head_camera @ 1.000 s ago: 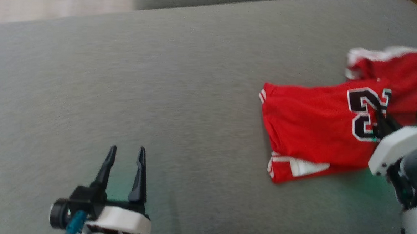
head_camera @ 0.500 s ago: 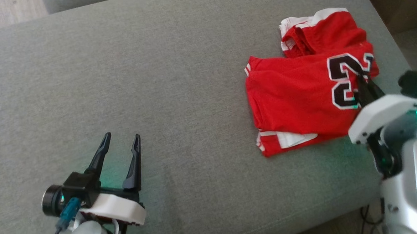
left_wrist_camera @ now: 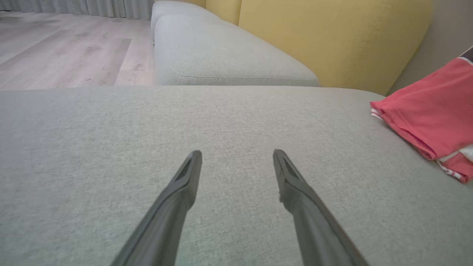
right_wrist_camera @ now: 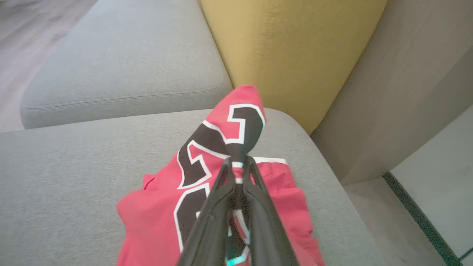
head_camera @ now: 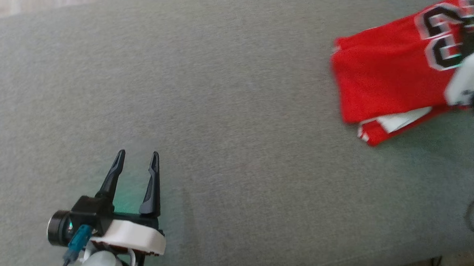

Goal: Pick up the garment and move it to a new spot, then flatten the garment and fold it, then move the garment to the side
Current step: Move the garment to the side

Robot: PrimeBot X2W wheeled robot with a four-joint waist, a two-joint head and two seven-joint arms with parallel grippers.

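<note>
Low at the centre of the right wrist view, the right gripper [right_wrist_camera: 238,164] pinches the folded garment [right_wrist_camera: 155,218], seemingly to slide it aside; the left gripper [head_camera: 137,155] hangs spread, unneeded.

Matt red cloth garment [head_camera: 385,84], grey woven cushion [head_camera: 222,108], wooden floor [left_wrist_camera: 55,48]

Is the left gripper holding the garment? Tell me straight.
No, the left gripper stands open over the grey cushion, apart from the red garment.
</note>
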